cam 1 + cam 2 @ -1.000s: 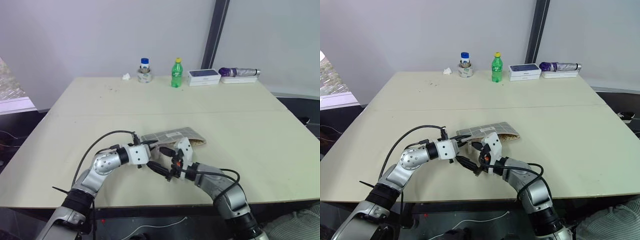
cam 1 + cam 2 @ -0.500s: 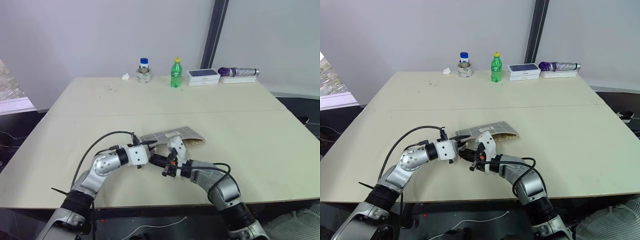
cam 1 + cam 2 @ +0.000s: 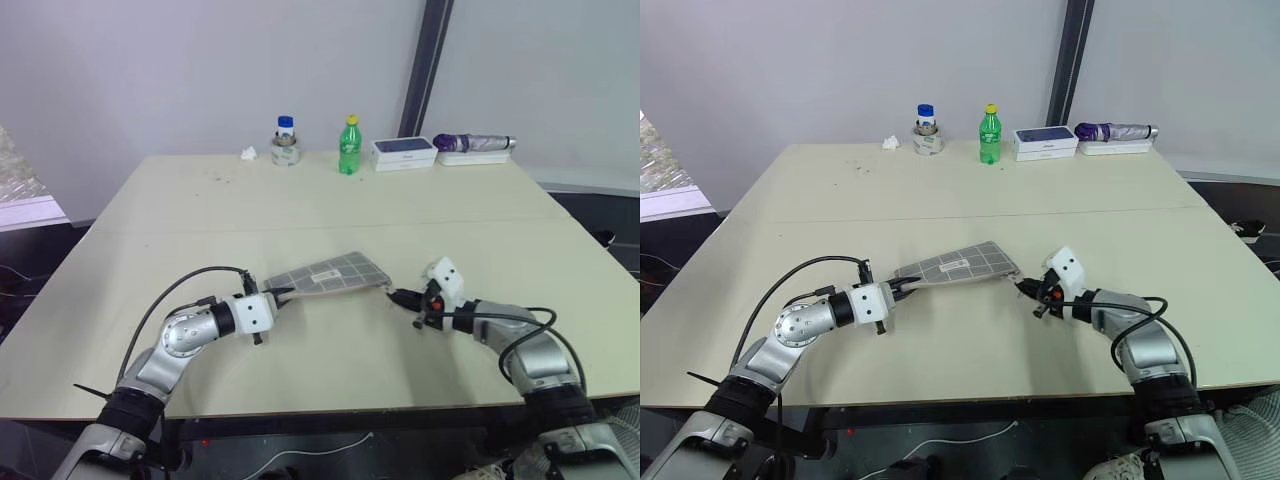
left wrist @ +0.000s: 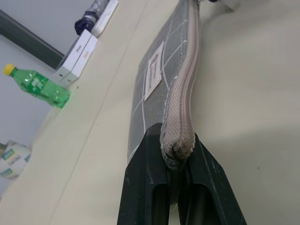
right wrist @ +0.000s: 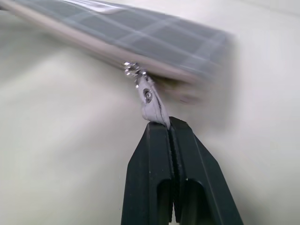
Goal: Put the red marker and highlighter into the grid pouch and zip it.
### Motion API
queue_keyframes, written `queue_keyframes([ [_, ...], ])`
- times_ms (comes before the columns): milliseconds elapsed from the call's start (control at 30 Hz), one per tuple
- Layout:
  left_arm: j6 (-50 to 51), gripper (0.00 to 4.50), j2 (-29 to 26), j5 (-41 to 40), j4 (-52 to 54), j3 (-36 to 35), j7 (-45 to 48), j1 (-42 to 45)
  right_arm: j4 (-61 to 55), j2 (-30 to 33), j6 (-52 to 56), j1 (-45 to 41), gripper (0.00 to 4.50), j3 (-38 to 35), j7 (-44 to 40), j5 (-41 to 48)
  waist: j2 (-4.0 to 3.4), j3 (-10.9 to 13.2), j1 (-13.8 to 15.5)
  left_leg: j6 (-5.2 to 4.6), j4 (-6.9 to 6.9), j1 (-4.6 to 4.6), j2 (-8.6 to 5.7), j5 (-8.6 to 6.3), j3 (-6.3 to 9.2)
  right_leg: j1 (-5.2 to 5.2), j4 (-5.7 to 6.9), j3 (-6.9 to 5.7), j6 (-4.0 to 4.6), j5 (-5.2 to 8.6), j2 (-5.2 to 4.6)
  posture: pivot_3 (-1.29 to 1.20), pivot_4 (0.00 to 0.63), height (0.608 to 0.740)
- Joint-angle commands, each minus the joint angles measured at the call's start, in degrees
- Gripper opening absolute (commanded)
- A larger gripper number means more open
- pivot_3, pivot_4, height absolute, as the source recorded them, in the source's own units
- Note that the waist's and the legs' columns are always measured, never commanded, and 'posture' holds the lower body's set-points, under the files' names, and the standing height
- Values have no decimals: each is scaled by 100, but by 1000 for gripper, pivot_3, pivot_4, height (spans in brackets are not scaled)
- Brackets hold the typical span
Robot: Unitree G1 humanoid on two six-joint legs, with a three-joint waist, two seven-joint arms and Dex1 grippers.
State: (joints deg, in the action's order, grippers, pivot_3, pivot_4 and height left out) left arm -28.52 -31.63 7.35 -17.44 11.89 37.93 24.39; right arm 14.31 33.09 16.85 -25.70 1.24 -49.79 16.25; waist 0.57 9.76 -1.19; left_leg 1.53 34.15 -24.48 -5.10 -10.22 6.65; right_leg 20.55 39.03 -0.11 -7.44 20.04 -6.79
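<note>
The grid pouch (image 3: 335, 272), grey with white lines and a white label, hangs just above the table between my two arms. My left gripper (image 4: 176, 140) is shut on the pouch's left end, with the zipper seam running away between its fingers. At the pouch's right end, my right gripper (image 5: 168, 123) is shut on the silver zipper pull (image 5: 150, 101). In the left wrist view the zipper line looks closed along its length. The red marker and the highlighter are out of view.
Along the table's far edge stand a blue-capped jar (image 3: 286, 140), a green bottle (image 3: 348, 146), a white box (image 3: 403, 152) and a purple umbrella (image 3: 470, 143). A small crumpled tissue (image 3: 249, 154) lies beside the jar.
My right gripper went from open to shut beside the left gripper, then swept right along the pouch with the zipper pull. The pouch rose and stretched out, and the left gripper drew slightly left.
</note>
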Motion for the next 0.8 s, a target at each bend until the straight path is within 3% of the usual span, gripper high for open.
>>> queue_keyframes([
  [33, 141, 0, -137, -213, -57, -244, 80, -47, 102, 37, -350, -100, 17, -148, -10, -105, 0, 0, 4, 0, 0, 0, 0, 0, 0, -1, 0, 0, 0, 0, 0, 0, 150, 740],
  [400, 88, 0, -213, -263, -190, -278, 81, -28, 168, 166, -705, 9, 17, -283, -96, -162, 0, 0, 10, 0, 2, 0, -1, 0, 0, -2, 0, 0, 0, 0, -1, 0, 150, 740],
  [500, 220, 0, -126, -539, -128, -292, 256, -55, 106, 223, -643, 6, 864, -337, -137, -122, 0, 0, 12, 0, 2, 0, -1, 0, 0, -2, 0, 0, 0, 0, -1, 0, 150, 740],
  [600, 442, 1074, -72, -859, -38, -324, 510, -89, 52, 292, -567, 53, 2327, -350, -184, -114, 0, 0, 12, 0, 2, 0, -1, 0, 0, -2, 0, 0, 0, 0, -1, 0, 150, 740],
  [633, 477, 1708, -48, -894, -43, -350, 511, -85, -13, 313, -560, 78, 3044, -352, -219, -109, 0, 0, 11, 0, 2, 0, -1, 0, 1, -2, 0, 0, 0, 0, -1, 0, 150, 740],
  [733, 592, 3079, -10, -1037, 96, -465, 486, -164, -400, 411, -340, 222, 4433, -406, -376, 38, 0, 0, 17, 0, 3, 0, -1, 0, 0, -3, 0, 0, 0, 0, -1, 0, 150, 740],
  [800, 697, 4109, -44, -1261, 322, -607, 537, -313, -649, 497, -208, 317, 4500, -534, -476, 193, 0, 0, 14, 0, 3, -1, -1, 0, 0, -2, 0, 1, 0, 0, -3, 0, 150, 740],
])
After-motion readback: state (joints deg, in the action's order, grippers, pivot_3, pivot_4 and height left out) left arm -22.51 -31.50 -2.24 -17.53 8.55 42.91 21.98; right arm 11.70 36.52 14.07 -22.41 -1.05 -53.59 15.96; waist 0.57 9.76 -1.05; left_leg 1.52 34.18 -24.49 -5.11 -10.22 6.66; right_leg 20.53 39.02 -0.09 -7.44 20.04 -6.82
